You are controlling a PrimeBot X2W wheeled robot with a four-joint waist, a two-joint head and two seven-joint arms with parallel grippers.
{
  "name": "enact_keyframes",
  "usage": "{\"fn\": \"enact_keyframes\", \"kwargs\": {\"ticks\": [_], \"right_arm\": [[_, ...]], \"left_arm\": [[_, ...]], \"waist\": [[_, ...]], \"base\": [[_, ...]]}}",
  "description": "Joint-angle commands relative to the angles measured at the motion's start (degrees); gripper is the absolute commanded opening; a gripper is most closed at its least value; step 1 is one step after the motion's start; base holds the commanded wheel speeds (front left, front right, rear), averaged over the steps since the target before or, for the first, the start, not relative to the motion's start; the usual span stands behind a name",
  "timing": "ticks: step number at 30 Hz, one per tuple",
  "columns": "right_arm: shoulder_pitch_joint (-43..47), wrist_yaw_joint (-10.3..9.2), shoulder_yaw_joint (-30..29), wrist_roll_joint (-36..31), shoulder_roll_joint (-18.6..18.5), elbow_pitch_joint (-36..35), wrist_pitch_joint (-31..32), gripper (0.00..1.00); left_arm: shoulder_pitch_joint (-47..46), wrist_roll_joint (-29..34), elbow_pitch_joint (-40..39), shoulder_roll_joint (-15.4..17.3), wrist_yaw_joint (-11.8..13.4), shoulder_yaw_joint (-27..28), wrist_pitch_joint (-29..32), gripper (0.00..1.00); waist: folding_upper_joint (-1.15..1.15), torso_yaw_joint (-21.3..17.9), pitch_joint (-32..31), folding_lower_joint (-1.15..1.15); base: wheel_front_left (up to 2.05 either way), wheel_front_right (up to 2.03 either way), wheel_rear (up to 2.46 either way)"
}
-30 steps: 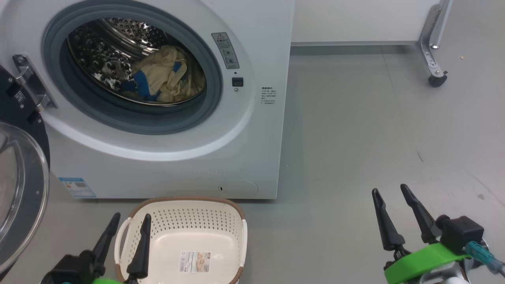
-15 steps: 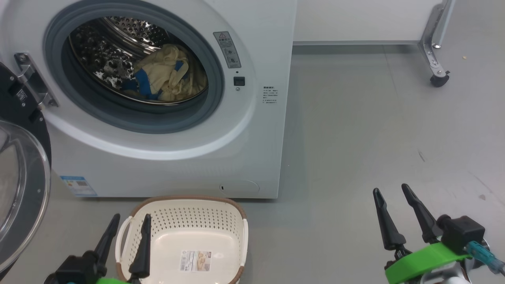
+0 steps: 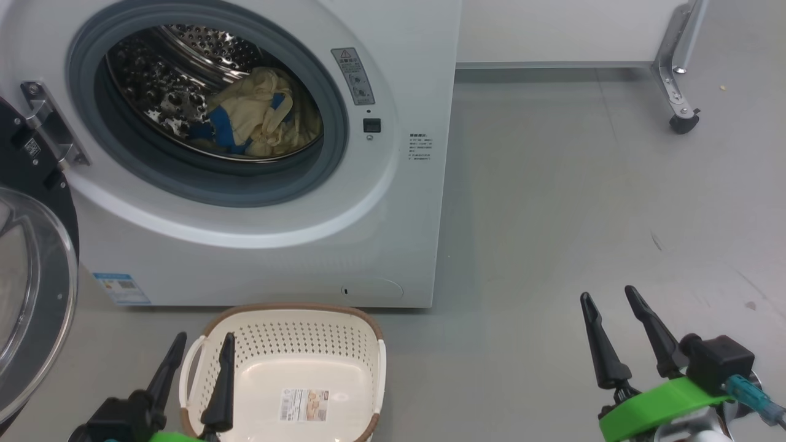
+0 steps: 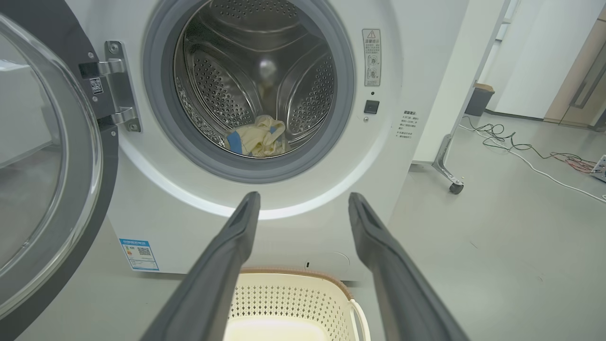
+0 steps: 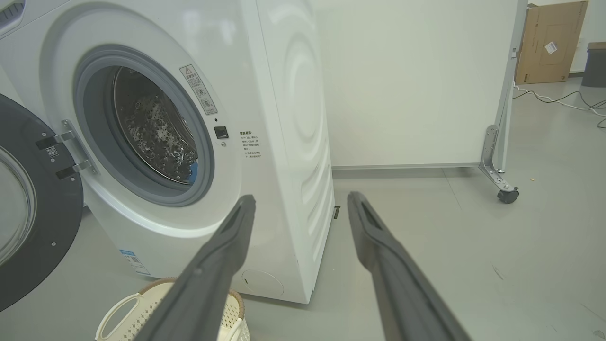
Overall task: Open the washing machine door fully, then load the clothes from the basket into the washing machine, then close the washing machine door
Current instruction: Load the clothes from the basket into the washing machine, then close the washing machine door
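Note:
The white washing machine [image 3: 399, 202] stands with its round door [image 3: 34, 288] swung wide to the left, black rim and glass bowl facing outward. Cream-yellow clothes [image 3: 261, 120] with blue patches lie inside the steel drum, seen too in the left wrist view as clothes [image 4: 258, 139]. The cream basket [image 3: 288, 377] sits on the floor before the machine with just a label sticker on its floor. My left gripper [image 3: 204, 337] hovers open above the basket's left handle. My right gripper [image 3: 608, 293] stands open over bare floor, well to the machine's right.
A white panel on a metal leg with a caster [image 3: 680, 123] stands at the back right. Cables [image 4: 521, 147] trail across the floor further off, and a cardboard box [image 5: 549, 42] leans by the wall. Grey floor [image 3: 552, 215] stretches to the machine's right.
The head camera shifted slightly, so the whole picture slid a little. Both grippers, the clothes and the basket have stayed put.

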Motion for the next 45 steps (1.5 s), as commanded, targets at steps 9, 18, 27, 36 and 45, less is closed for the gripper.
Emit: {"fn": "enact_keyframes", "kwargs": {"ticks": [9,18,27,36,45], "right_arm": [[-2.79,-0.02,1.14,-0.33,-0.73,-1.36,-0.63,1.00],[-2.65,-0.02,1.00,-0.30,-0.73,-1.29,-0.63,1.00],[-2.92,-0.02,1.12,-0.02,-0.70,-1.07,-0.63,1.00],[-3.03,-0.02,1.50,0.00,-0.92,-0.78,-0.63,1.00],[-3.06,-0.02,1.72,0.05,-1.14,-0.54,-0.63,1.00]], "left_arm": [[-2.28,0.83,-1.21,-0.41,-0.58,3.41,-0.63,1.00],[-2.52,0.78,-0.36,-0.95,-0.33,4.31,-0.63,1.00],[-2.80,1.04,0.00,-0.95,-0.77,4.46,-0.63,1.00],[-2.68,1.78,-0.49,-1.09,-1.08,4.74,-0.63,1.00],[-2.66,2.36,-0.33,-1.28,-1.25,4.83,-0.63,1.00]], "waist": [[0.00,0.10,0.07,0.00],[0.00,0.36,0.20,0.00],[0.00,0.56,0.25,0.00],[0.00,0.79,0.33,0.00],[0.00,1.04,0.38,0.00]], "base": [[0.00,0.00,0.00],[-0.58,0.58,0.00],[-1.78,1.78,0.00],[-1.65,1.64,0.02],[-0.52,0.52,0.00]]}}
